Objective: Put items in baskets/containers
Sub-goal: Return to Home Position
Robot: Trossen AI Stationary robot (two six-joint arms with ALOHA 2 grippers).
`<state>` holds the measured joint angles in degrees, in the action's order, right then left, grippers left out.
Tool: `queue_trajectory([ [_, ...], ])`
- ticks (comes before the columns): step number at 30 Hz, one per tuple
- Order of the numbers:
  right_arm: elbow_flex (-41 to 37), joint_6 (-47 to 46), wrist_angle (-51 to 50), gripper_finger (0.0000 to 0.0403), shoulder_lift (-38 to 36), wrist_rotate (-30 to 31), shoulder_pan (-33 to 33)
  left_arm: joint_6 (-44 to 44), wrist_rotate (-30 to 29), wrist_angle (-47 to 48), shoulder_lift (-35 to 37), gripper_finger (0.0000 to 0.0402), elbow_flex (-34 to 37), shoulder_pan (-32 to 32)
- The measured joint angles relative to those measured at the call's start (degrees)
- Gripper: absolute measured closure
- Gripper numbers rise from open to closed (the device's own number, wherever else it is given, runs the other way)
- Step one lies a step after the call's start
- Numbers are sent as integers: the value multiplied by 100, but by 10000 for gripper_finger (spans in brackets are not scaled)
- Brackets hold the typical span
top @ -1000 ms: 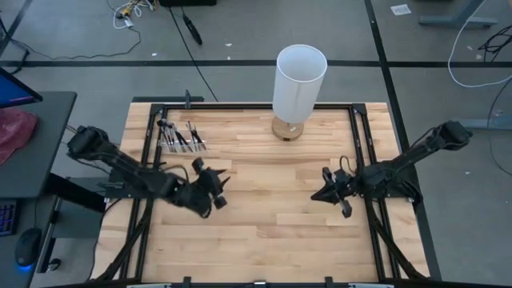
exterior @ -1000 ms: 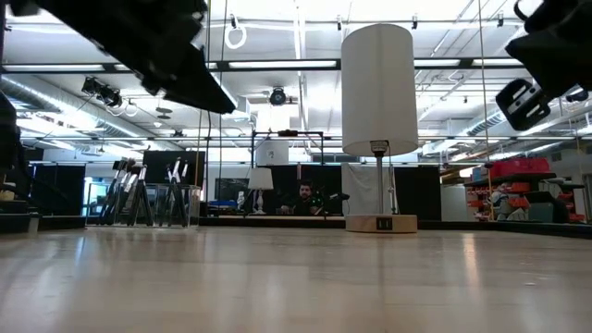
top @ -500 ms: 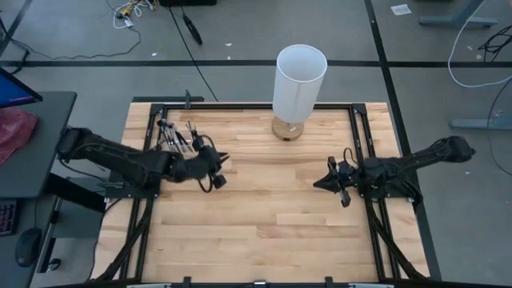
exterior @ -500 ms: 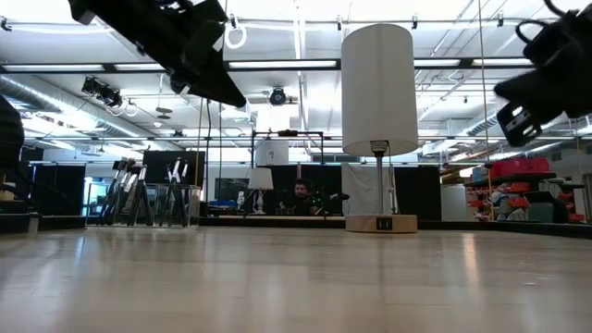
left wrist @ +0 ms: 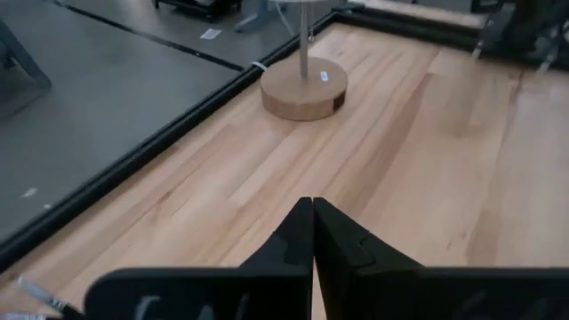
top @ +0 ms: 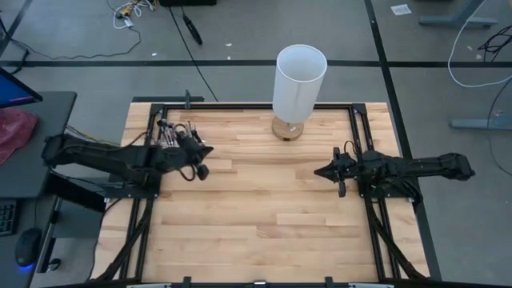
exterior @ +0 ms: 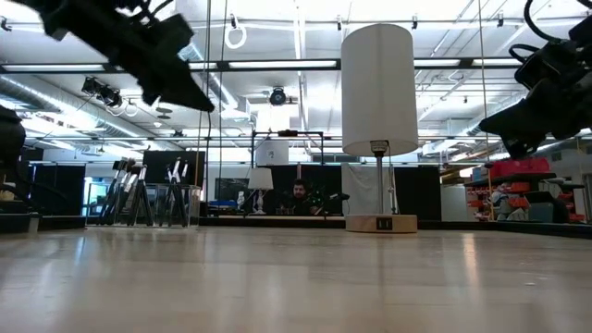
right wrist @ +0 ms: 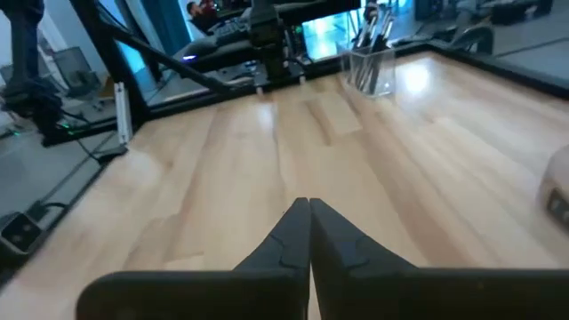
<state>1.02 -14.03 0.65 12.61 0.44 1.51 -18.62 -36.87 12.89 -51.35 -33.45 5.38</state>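
Several thin dark brushes [top: 173,134] stand upright in a small clear container [right wrist: 372,69] at the table's far left; the low view shows them too [exterior: 176,190]. My left gripper [top: 206,150] hovers shut and empty just right of the container, above the table, its closed fingertips [left wrist: 311,213] pointing toward the lamp base. My right gripper [top: 318,172] is shut and empty above the table's right part, its fingertips [right wrist: 308,213] pointing toward the left edge. One brush tip [left wrist: 36,293] shows at the edge of the left wrist view.
A tall white cylinder lamp [top: 300,78] on a round wooden base [left wrist: 302,89] stands at the far middle. Bare wooden tabletop [top: 264,208] lies between the arms and toward the near edge. A black frame [top: 364,144] borders the table. A person [exterior: 301,196] sits in the room beyond.
My left gripper has moved toward the table's far edge and a little left, up to the container, and has shut on nothing. My right gripper has drifted toward the far edge, staying shut, as its arm stretched out lower.
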Motion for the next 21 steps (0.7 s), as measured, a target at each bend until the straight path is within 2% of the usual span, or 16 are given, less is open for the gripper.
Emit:
queue_trajectory([
  [8,0,271,-1,397,5,9,-226,211,564,-97,1883,397,879,-244],
  [15,0,259,10,396,5,10,-224,553,1379,56,3595,399,1324,-373],
  [21,0,257,13,390,5,10,-224,665,1461,119,4823,399,1824,-373],
])
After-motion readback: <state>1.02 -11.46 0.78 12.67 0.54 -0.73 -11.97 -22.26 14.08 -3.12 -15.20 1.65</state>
